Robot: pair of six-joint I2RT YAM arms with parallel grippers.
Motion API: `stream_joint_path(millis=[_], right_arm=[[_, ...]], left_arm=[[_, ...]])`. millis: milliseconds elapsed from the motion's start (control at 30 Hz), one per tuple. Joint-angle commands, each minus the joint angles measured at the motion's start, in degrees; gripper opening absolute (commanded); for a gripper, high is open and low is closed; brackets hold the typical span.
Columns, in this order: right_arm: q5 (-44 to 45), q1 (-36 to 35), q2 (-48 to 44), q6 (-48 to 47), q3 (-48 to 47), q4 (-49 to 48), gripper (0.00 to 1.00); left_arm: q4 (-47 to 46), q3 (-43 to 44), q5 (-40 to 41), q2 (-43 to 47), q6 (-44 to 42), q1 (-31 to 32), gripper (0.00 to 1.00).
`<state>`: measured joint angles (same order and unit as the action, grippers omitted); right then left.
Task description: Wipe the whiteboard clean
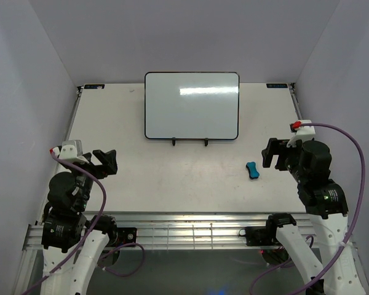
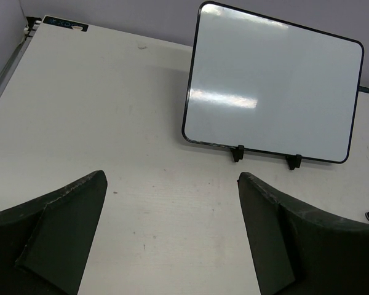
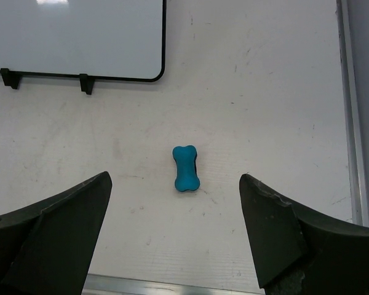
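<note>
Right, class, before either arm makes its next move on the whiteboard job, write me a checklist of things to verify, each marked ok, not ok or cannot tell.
1. Small blue bone-shaped eraser lies free on the white table: ok.
2. Right gripper open, empty, nearest the eraser: ok.
3. Left gripper open, empty: ok.
4. Large glossy white black-rimmed whiteboard rests on its black wire stand: ok.
5. Board face free of ink, only glare showing: ok.

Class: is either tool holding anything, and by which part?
Nothing is held: the left tool and right tool stand open and empty; the blue eraser lies free on the table.
</note>
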<state>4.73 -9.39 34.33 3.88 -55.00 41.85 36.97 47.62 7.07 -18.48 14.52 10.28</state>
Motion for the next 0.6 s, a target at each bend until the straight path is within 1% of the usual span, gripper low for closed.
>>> stream_joint_path(millis=[0, 567], right_arm=[[-1.30, -0.02, -0.93, -0.80, 0.60, -2.38, 0.90], [-1.74, -0.02, -0.84, -0.72, 0.42, -2.82, 0.90]], left_arm=[[-0.23, 0.20, 0.66, 0.46, 0.33, 0.53, 0.98], [-0.67, 1.60, 1.10, -0.86, -0.37, 0.44, 0.98]])
